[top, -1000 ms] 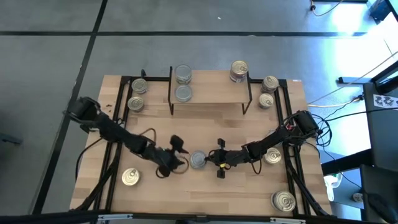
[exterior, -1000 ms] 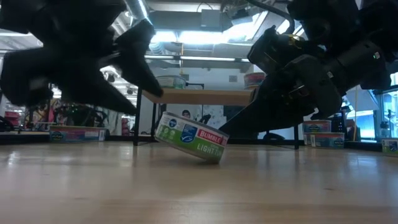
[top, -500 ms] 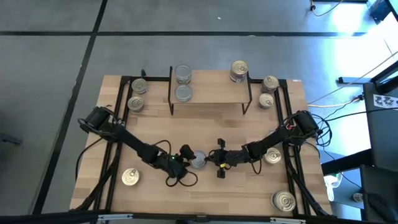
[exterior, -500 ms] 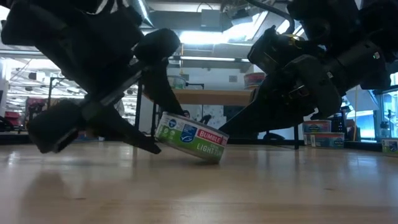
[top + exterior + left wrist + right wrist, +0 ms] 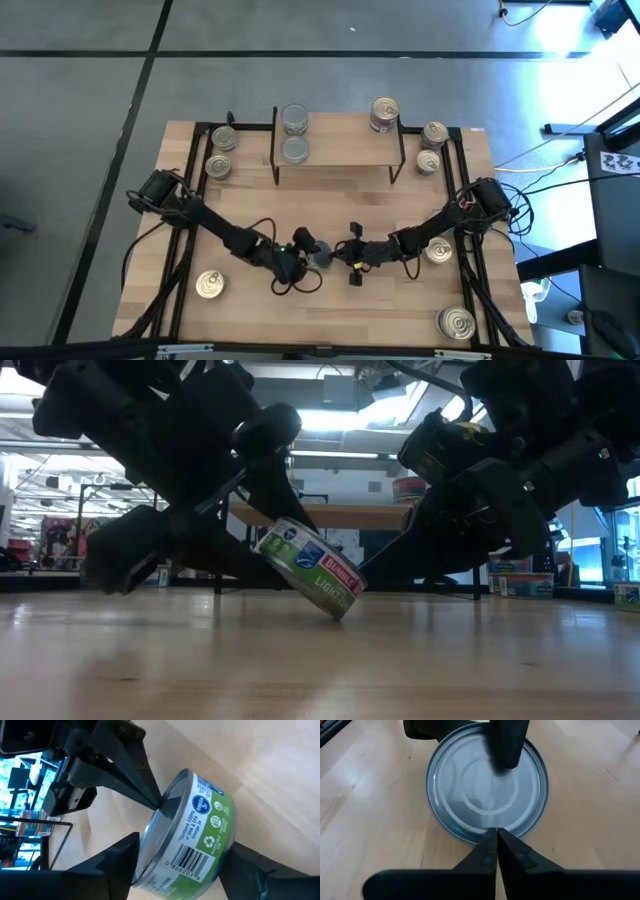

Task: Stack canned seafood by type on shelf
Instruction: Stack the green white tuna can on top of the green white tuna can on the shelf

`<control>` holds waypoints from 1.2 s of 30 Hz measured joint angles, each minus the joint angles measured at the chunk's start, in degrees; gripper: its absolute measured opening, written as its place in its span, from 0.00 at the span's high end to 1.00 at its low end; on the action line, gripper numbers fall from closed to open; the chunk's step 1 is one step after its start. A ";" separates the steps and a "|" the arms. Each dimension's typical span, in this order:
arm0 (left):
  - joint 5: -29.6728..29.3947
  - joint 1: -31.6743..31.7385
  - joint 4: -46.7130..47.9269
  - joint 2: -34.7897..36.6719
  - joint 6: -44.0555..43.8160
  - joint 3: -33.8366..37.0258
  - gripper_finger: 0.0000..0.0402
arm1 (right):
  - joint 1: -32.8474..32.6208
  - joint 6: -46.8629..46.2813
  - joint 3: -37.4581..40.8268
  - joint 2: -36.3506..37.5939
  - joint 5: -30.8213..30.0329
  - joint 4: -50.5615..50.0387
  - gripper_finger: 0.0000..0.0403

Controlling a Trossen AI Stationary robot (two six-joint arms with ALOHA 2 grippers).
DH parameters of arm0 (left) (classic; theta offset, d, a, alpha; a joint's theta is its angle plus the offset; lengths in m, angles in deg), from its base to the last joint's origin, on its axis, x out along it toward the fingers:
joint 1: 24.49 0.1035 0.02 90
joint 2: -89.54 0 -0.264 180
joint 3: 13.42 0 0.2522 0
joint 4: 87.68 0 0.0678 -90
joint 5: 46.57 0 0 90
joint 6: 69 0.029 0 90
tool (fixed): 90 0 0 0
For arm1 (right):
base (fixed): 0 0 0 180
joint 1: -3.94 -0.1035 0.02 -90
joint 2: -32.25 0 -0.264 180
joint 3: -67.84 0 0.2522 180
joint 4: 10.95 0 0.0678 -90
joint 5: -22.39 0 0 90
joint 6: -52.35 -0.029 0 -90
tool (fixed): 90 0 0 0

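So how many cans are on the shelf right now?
3 on the shelf: two silver-lidded cans at its left end, one gold-lidded can at its right; stacked ones may be hidden.

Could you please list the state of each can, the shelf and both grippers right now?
Green-labelled silver tin: tilted on one edge, mid-table.
Left gripper: fingers either side of that tin.
Right gripper: shut, tips at the tin's rim.
Low light-wood shelf: holds two grey-lidded tins and one gold-lidded tin.
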 joint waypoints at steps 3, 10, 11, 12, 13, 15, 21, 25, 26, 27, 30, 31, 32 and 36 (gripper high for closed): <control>1.92 0.02 0.02 0.00 0.38 0.00 0.49 | 0.00 0.00 0.00 0.00 0.00 0.13 0.96; 2.15 -0.03 -0.22 0.11 -0.06 0.00 0.67 | 0.04 0.35 -0.02 0.00 -0.07 0.33 0.96; 2.13 -0.13 -0.22 0.11 -0.36 0.00 0.67 | 0.02 0.55 -0.02 0.00 -0.07 0.35 0.96; 2.06 -0.26 -0.17 0.23 -1.02 0.00 0.67 | 0.02 0.57 -0.02 0.02 -0.09 0.37 0.96; 1.91 -0.44 -0.11 0.33 -1.88 0.00 0.67 | 0.02 0.61 -0.04 0.02 -0.27 0.37 0.96; 0.85 -0.86 0.47 0.83 -3.90 0.04 0.67 | 0.02 0.77 -0.04 0.36 -0.93 -0.25 0.96; -8.79 -3.15 3.15 5.56 -12.34 0.20 0.64 | -0.04 0.63 -0.01 4.36 -1.18 -7.07 0.96; -13.30 -4.43 7.88 10.64 -16.15 0.20 0.66 | -0.04 -1.09 0.02 6.90 -2.45 -12.58 0.96; -14.34 -4.69 8.85 12.11 -17.21 0.20 0.67 | -0.04 -1.63 0.02 7.29 -2.78 -12.73 0.96; -15.35 -4.83 9.62 13.64 -18.22 0.16 0.67 | -0.04 -2.15 0.00 7.59 -2.99 -12.70 0.96; -18.54 -4.91 12.36 17.97 -20.90 0.13 0.66 | -0.02 -3.59 0.00 7.58 -2.97 -13.00 0.96; -19.37 -4.85 13.10 19.37 -21.21 0.13 0.65 | -0.04 -3.91 0.00 7.56 -2.97 -13.01 0.96; -20.55 -4.70 13.68 20.60 -21.29 0.13 0.64 | -0.04 -4.48 0.00 7.58 -2.97 -12.93 0.96; -23.86 -3.24 14.69 24.95 -18.90 0.09 0.63 | -0.04 -5.16 0.00 7.58 -2.97 -12.45 0.96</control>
